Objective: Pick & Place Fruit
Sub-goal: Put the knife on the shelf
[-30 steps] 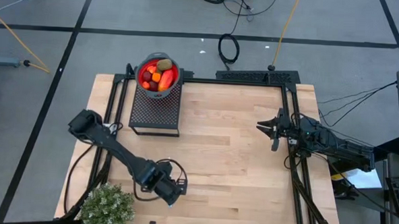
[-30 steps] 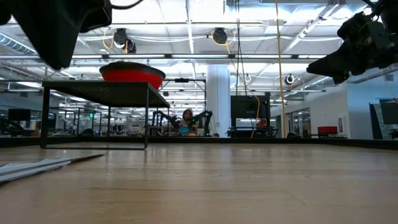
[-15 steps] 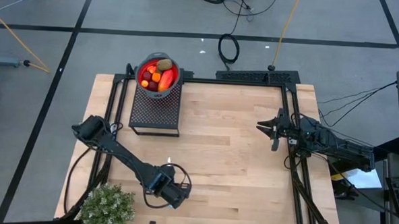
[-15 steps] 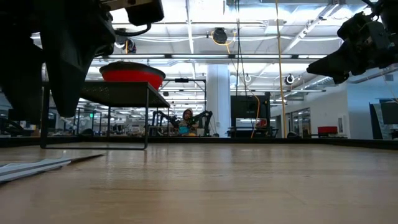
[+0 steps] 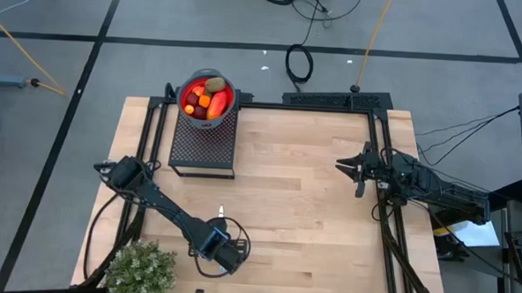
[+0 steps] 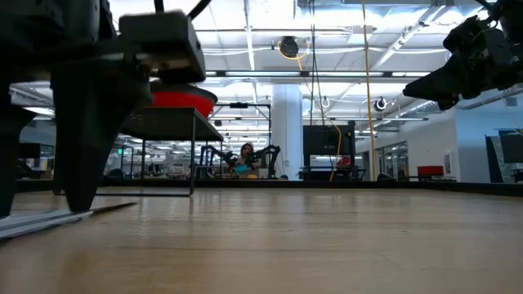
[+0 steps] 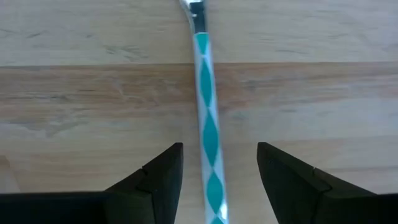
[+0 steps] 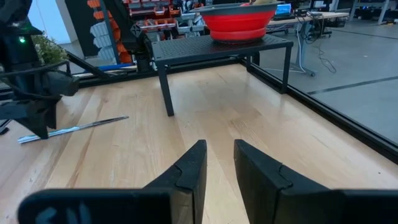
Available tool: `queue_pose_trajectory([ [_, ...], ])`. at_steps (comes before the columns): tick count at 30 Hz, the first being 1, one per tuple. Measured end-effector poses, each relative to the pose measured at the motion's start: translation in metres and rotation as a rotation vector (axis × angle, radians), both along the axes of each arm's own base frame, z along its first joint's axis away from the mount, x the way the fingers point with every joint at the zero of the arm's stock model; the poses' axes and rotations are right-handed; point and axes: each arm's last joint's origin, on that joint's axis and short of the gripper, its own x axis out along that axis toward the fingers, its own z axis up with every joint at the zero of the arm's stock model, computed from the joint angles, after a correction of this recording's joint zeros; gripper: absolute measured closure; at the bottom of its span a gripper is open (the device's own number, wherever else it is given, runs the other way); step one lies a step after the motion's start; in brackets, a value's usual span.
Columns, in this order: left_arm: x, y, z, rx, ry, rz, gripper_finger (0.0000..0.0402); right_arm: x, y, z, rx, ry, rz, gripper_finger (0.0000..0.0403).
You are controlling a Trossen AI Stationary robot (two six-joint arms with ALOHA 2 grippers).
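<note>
Left gripper [image 7: 217, 180]: my fingers stand apart, low over the table [image 5: 312, 193], straddling the knife [image 7: 208, 124] without touching it.
Right gripper [image 5: 348, 168]: mine waits at the right edge, fingers slightly parted, holding nothing.
Fruit [image 5: 206, 98]: piled in the red bowl [image 5: 226, 99] on the black stand [image 5: 203, 148].

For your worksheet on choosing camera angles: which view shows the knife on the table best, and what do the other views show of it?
The left wrist view: the knife fills the frame, its teal-and-silver handle lying on the wood between the left gripper's open fingers. The right wrist view shows it far off; the low view a thin edge; the high view only its tip.
</note>
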Motion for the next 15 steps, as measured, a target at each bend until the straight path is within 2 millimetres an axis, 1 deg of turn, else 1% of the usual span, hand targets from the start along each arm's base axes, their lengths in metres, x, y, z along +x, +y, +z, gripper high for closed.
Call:
queue_pose_trajectory([
  [4, 0.0007, -0.0009, -0.0073, -0.001, 0.023, -0.003, 0.0193, 0.0000, 0.0000, 0.0000, -0.004, 0.001, 0.000, 0.0330],
  [9, 0.0002, -0.0020, -0.0080, 0.000, 0.024, -0.006, 0.0194, 0.0000, 0.0000, 0.0000, -0.004, 0.001, 0.000, 0.0330],
  [12, 0.0000, -0.0023, -0.0080, 0.000, 0.024, -0.007, 0.0208, 0.0000, 0.0000, 0.0000, -0.004, 0.001, 0.000, 0.0330],
  [15, -0.0009, -0.0039, -0.0093, 0.002, 0.027, -0.013, 0.0236, 0.0000, 0.0000, 0.0000, -0.004, 0.001, 0.001, 0.0330],
])
